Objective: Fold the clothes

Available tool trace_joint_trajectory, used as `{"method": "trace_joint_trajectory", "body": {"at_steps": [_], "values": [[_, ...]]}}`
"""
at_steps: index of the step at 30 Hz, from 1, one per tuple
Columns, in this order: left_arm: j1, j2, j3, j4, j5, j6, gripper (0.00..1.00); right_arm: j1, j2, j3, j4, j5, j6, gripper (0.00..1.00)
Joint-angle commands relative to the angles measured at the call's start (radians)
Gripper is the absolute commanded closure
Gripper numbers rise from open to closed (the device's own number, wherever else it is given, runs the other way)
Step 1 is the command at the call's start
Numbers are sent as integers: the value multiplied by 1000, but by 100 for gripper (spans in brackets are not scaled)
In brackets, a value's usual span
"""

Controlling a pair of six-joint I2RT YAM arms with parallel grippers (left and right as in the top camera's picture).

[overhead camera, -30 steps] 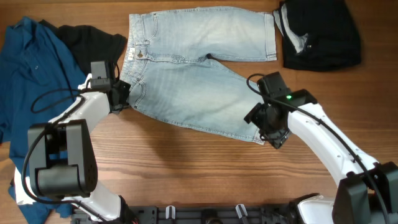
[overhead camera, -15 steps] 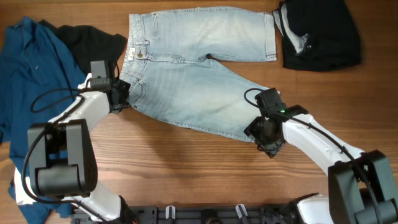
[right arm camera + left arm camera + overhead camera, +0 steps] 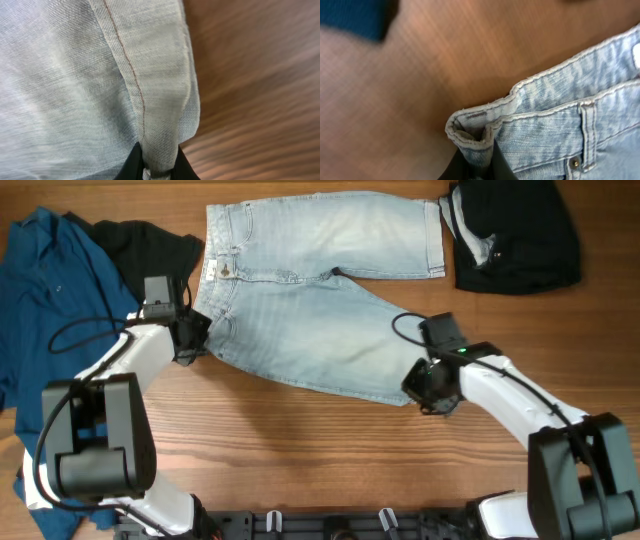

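Fig. Overhead + both wrist views. Shorts (image 3: 310,320) lay flat at mid-table (image 3: 300,460), waist toward the L side, legs toward the R; far leg ran straight along the far edge, near leg splayed diagonally toward the R arm. Shirt (image 3: 45,290) was bunched at the L edge. Black garments (image 3: 150,245) sat one between shirt and waist, one at far R just beside the far-leg hem.

L gripper (image 3: 188,340): clenched on the near corner of the waistband (image 3: 545,95); wrist view showed a denim fold pinched between the dark fingers. R gripper (image 3: 428,385): clamped on the near-leg hem (image 3: 150,75), stitched edge nipped between its tips.

Step in hand (judged): start of the 1st fold, w/ both ends of the near leg secured and cloth not yet raised off the wood.

Next move would call for both arms to lift together, keep the span taut, carry the near leg over onto the far leg, and match hem to hem and waistband to waistband before letting go. Both holds were right at the fabric edge, so uneven pull could slip one.
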Motion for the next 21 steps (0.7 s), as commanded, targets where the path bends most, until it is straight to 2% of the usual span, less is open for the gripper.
{"method": "trace_joint_trajectory", "body": {"at_steps": [1, 6, 11, 16, 21], "values": [[16, -77, -51, -111, 31, 101, 96, -118, -68, 98, -55, -79, -239, 96], [16, -305, -51, -217, 32, 143, 96, -235, -203, 270, -197, -78, -335, 96], [16, -557, -51, -296, 32, 149, 96, -285, -297, 444, -320, -57, -393, 96], [16, -768, -51, -359, 32, 149, 96, -287, -356, 533, -409, -40, -414, 96], [16, -946, -51, -436, 31, 149, 96, -286, -419, 550, -490, -39, -436, 96]]}}
